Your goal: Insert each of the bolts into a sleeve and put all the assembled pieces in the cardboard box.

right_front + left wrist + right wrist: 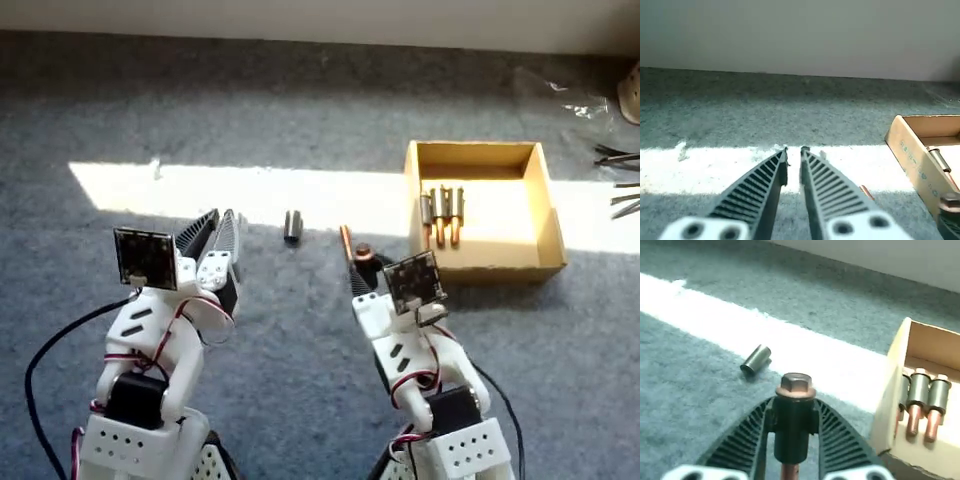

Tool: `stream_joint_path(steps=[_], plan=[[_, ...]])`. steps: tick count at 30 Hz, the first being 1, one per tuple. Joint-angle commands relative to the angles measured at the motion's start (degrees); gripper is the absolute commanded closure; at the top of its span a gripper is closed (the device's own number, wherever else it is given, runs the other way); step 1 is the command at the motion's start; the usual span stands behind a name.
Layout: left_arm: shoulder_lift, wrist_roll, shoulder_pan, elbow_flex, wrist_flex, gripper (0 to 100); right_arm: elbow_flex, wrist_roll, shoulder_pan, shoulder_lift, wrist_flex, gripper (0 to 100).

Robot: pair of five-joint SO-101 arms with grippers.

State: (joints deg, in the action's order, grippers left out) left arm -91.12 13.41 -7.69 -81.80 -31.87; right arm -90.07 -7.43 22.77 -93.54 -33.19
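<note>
Metal: bolt (796, 385) coppery, glossy; sleeve (756, 360) grey, smooth, dull sheen. Paperboard: cardboard box (891, 390) brn, matt. Cloth: carpet (300, 100) grey, rough pile; plastic: right gripper (794, 407) blk, ribbed, matt.

Left fingers (762, 182) ajar — right fingers (840, 435) clamped

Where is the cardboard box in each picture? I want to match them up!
High view: the cardboard box sits at the right, to the right of the right tool.
Left wrist view: the cardboard box is beside the left tool, cut by the picture's edge.
Right wrist view: the cardboard box is beside the right tool, which grips a bolt.
Shared landmark: the sunlit strip running up to the cardboard box.
</note>
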Motion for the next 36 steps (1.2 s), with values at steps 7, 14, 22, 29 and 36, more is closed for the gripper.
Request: stream_joint_path(steps=[7,14,22,29,36], plan=[[-0.75,-0.26,0.13,-6.55,5.98,99,21.05,-5.71,-12.7,4.97,-15.25,99.4],[-0.75,-0.44,0.31,-13.58,16.79,99,37.14,-8.44,-20.26,28.97,-16.48,99.4],[-0.31,-9.49,-0.04,-14.55,17.32,99,59.03,-8.7,-26.77,59.65,-16.48,99.4],[-0.31,-9.93,-0.04,-14.73,17.32,99,74.42,-10.29,-28.18,81.19,-16.66,99.4],[-0.75,-10.02,-0.04,-15.87,17.58,99,83.82,-11.08,-28.26,96.75,-16.75,99.2]])
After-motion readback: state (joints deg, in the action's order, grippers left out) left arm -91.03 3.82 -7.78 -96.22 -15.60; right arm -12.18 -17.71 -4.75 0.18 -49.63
